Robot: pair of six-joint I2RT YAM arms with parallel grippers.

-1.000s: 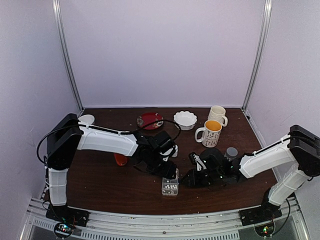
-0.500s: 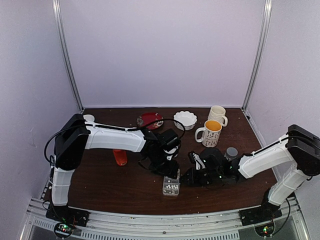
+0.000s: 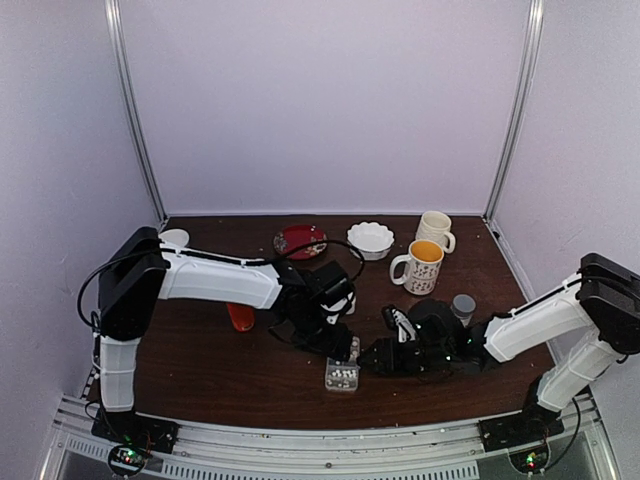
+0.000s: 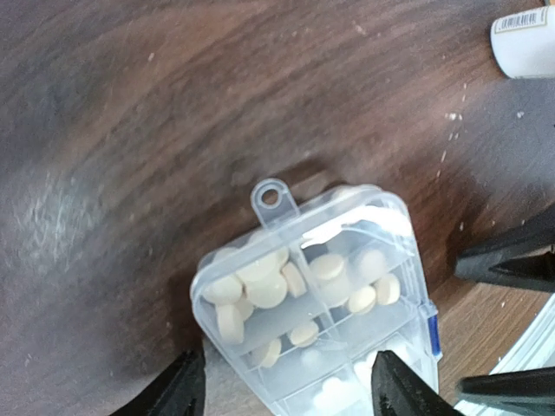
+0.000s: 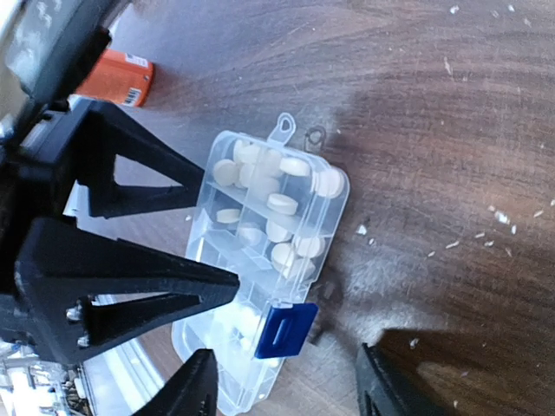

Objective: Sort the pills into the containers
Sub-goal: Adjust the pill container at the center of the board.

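The clear pill box lies on the table near the front, its lid down. Several beige pills and white ones fill its cells; they also show in the right wrist view. A blue latch sticks out from its long side. My left gripper is open, its fingers standing either side of the box's end without clearly touching it. My right gripper is open at the box's latch side, the latch between its fingers. In the top view the left gripper and right gripper meet over the box.
An orange bottle stands under the left arm. A white bottle lies nearby. A grey-capped jar, two mugs, a white bowl and a red plate stand behind. White crumbs dot the wood.
The left arm swung right and back again, its gripper staying over the box. The right gripper opened wider. The box has not moved.
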